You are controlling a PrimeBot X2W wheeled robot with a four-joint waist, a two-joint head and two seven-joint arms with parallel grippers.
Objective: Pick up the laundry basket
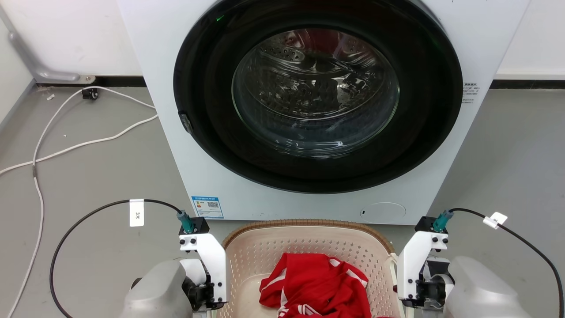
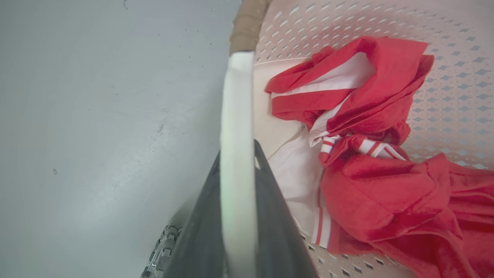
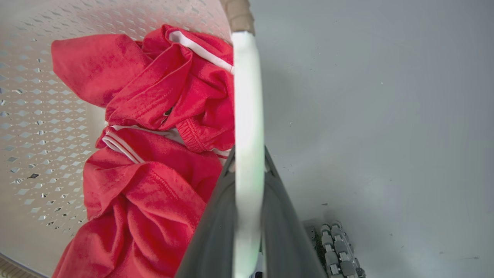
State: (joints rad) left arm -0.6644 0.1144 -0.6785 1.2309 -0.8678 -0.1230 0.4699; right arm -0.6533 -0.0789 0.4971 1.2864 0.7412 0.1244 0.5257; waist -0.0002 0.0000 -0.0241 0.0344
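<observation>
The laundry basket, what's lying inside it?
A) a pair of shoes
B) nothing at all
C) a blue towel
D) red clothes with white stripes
D: in the head view, crumpled red clothes with white stripes lie in the bottom of the laundry basket, and both wrist views show the same red fabric against its perforated walls.

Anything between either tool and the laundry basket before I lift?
Nothing visible: the left tool and right tool each clamp a white side handle of the laundry basket. The washing machine stands just beyond it.
</observation>
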